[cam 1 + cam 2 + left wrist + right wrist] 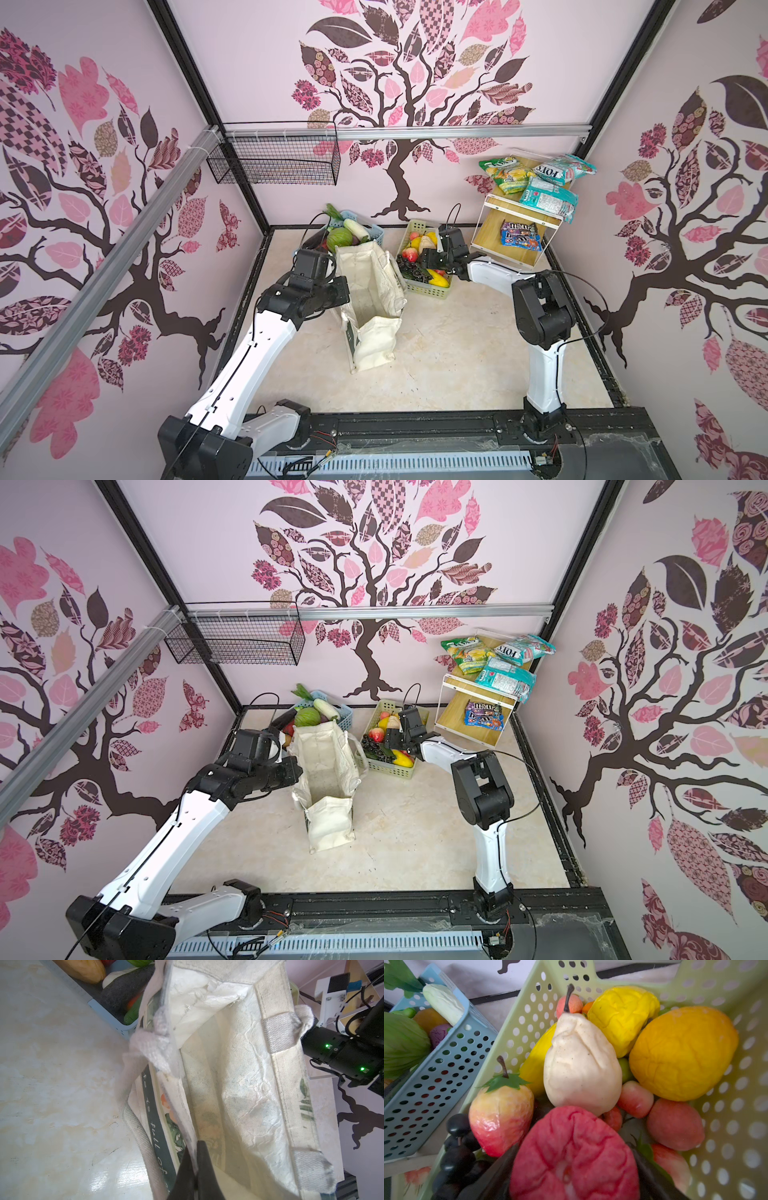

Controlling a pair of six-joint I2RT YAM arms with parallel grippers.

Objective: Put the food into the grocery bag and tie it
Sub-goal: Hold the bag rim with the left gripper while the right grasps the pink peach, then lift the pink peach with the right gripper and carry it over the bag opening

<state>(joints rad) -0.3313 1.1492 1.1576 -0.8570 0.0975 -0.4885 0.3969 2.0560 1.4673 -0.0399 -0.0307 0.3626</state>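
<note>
The cream grocery bag (374, 291) (328, 771) stands open on the floor. My left gripper (196, 1147) (341, 291) is shut on its left rim (182, 1118), holding the mouth open. The bag's inside (239, 1095) shows no food. My right gripper (573, 1147) (428, 264) reaches into the pale-green basket (737, 1126), its fingers closing on both sides of a wrinkled red fruit (571, 1167). Beside that fruit lie a dark grape bunch (456, 1147), a cream pear (581, 1068) and yellow fruits. The cabbage (343, 237) and radish (355, 228) sit in the blue basket (376, 235).
A wood shelf (486, 232) at the back right holds the blue M&M's packet (521, 240) below and Fox's candy bags (540, 178) on top. A black wire basket (274, 162) hangs on the back rail. Both plastic baskets stand just behind the bag.
</note>
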